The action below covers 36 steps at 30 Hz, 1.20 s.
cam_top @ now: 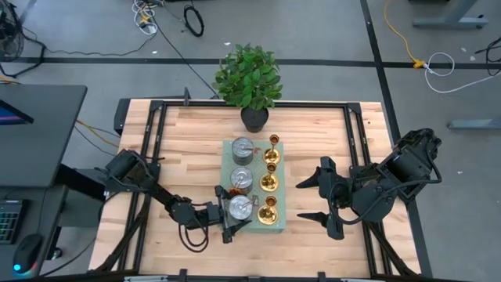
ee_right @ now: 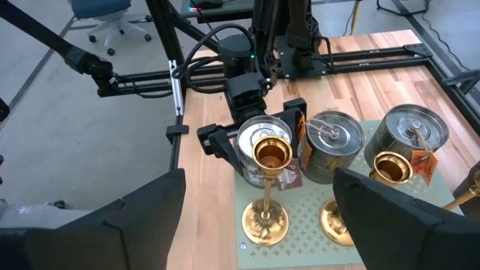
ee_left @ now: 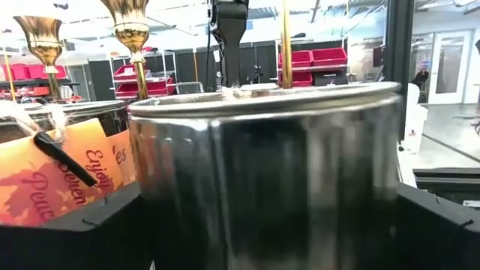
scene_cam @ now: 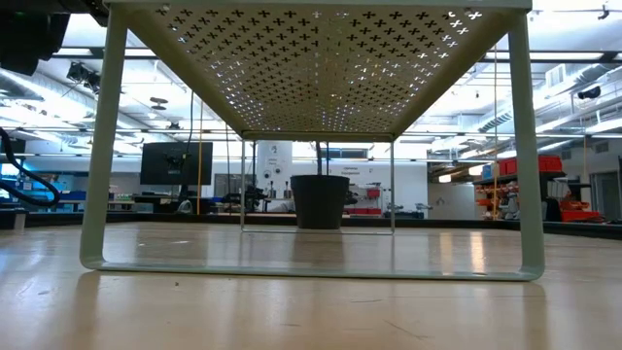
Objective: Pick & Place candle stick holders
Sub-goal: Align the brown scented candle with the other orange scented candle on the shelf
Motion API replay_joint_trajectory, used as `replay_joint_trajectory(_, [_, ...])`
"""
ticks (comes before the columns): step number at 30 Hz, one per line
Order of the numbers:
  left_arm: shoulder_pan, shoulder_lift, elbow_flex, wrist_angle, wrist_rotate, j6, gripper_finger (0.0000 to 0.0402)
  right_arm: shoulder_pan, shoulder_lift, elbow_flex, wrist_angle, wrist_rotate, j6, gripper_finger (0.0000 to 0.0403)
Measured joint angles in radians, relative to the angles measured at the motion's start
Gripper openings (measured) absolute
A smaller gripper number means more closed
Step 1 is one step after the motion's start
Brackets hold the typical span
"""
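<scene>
Three squat silver holders (cam_top: 241,178) and three gold stemmed holders (cam_top: 269,181) stand in two rows on the pale green perforated board (cam_top: 280,222). My left gripper (cam_top: 228,213) is open at the board's near left corner. Its fingers stand on either side of the nearest silver holder (cam_top: 239,207), which fills the left wrist view (ee_left: 262,165) and rests on the board by its base. My right gripper (cam_top: 301,200) is open and empty to the right of the board, level with the nearest gold holder (ee_right: 268,187). My left gripper's two fingers (ee_left: 67,240) come level from the table's left and lie close along the nearest silver holder's opposite side walls (ee_left: 142,195). I cannot tell whether they touch it. The holder stands upright on the board.
A black-potted plant (cam_top: 249,78) stands just beyond the board's far end. Orange paper tags (ee_left: 67,176) hang on the silver holders. The board stands on thin legs (scene_cam: 97,194) above the wooden table. Bare wood lies to the left and right of the board.
</scene>
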Motion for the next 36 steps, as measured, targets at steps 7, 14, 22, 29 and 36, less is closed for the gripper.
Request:
replay_joint_trajectory(7, [-0.028,-0.006,0.0,0.0,-0.051,0.025,0.04,0.0,0.0,0.0,0.0,0.0,0.002,0.034])
replay_joint_trajectory(14, [-0.053,-0.025,0.002,-0.008,-0.057,0.046,0.04,0.0,0.0,0.0,0.0,0.001,0.003,0.034])
replay_joint_trajectory(22, [-0.062,-0.025,0.001,-0.013,-0.103,0.055,0.04,0.0,0.0,0.0,0.001,0.001,0.007,0.034])
replay_joint_trajectory(29, [-0.033,-0.023,0.001,-0.014,-0.021,0.021,0.04,0.0,0.0,0.0,0.001,0.001,0.007,0.034])
replay_joint_trajectory(36, [-0.032,-0.023,0.001,-0.021,-0.02,0.028,0.04,0.0,0.0,0.0,0.001,0.001,0.007,0.034])
